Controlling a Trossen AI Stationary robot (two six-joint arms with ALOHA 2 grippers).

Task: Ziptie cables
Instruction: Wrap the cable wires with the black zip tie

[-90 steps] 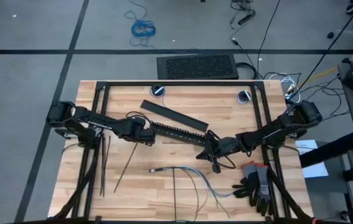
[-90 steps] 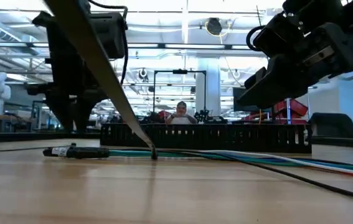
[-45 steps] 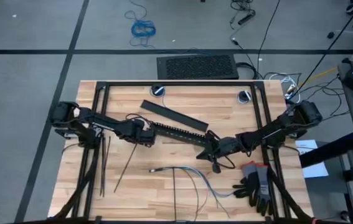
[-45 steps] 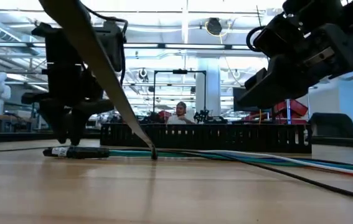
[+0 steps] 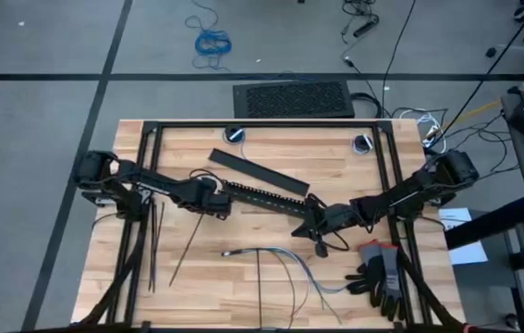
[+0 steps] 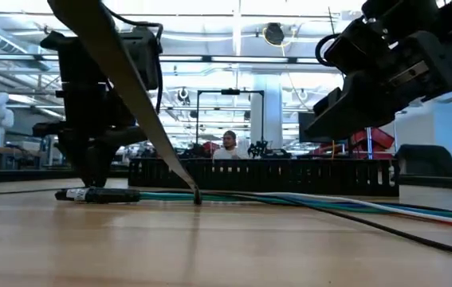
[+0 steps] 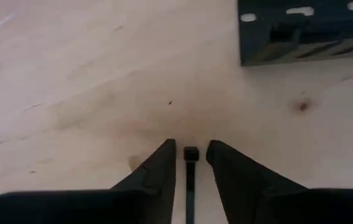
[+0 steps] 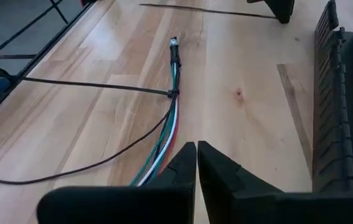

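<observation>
The cables (image 5: 285,261) lie loose on the wooden table near its front, their bound end (image 8: 175,53) pointing left. One ziptie (image 8: 101,86) crosses them, and its tail rises toward the low camera (image 6: 122,72). Another ziptie (image 5: 189,246) lies slanted on the table. My left gripper (image 7: 191,149) stands low over this ziptie's far end, open, with one finger on each side of the small square head (image 7: 190,153) and a gap on both sides. My right gripper (image 8: 197,152) is shut and empty, raised by the slotted bar's right end (image 5: 310,222).
A black slotted bar (image 5: 262,194) lies slanted mid-table, with a flat black bar (image 5: 257,169) behind it. Spare zipties (image 5: 153,242) lie by the left frame rail. Grey and black gloves (image 5: 382,273) sit at the front right. A person sits beyond the table (image 6: 229,145).
My left gripper has come down toward the table, over the slanted ziptie's far end. The right arm, the cables and the zipties have kept still.
</observation>
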